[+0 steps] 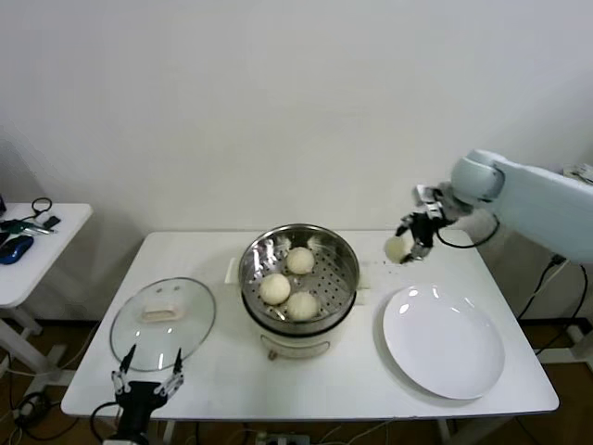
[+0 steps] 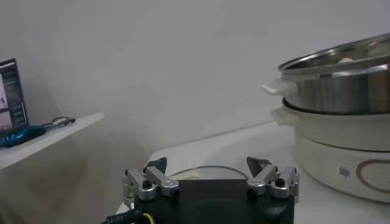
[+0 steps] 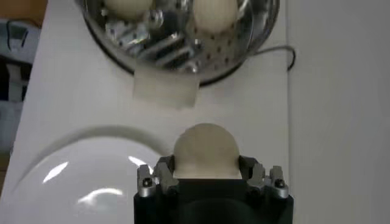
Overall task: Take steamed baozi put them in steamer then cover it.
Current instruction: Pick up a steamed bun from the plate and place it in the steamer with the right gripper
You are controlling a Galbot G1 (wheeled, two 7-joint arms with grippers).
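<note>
The right gripper (image 1: 409, 247) is clenched on the last baozi (image 1: 397, 248), held in the air above the table (image 1: 213, 371) between the steamer (image 1: 299, 275) and the far edge of the white plate (image 1: 444, 341), to the right of the pot; the other three baozi already lie on the perforated floor, one toward the far side (image 1: 299, 260), one at the left (image 1: 274, 288) and one at the near side (image 1: 301, 305); the open patch, by my reading, is on the right side of the basket, so the bun should be carried left over the rim with clear height, lowered onto that bare patch, and let go only when it sits on the steel, lest it roll against its neighbours or catch the rim; the grip looks snug, and squeezing harder would likely dent soft dough. The left gripper (image 1: 146, 382) waits released at the near left edge, just beside the glass lid (image 1: 163, 320), well placed for the covering step to come. The right wrist view shows what the head view cannot: the bun (image 3: 206, 150) seated between the two fingers (image 3: 159, 176), with the steamer rim (image 3: 244, 58) beyond it; the left wrist view shows its own fingers (image 2: 149, 181) spread wide with nothing between them, and the steamer wall (image 2: 341, 91) on its white base (image 2: 341, 152) from the side, a height the head view flattens.
</note>
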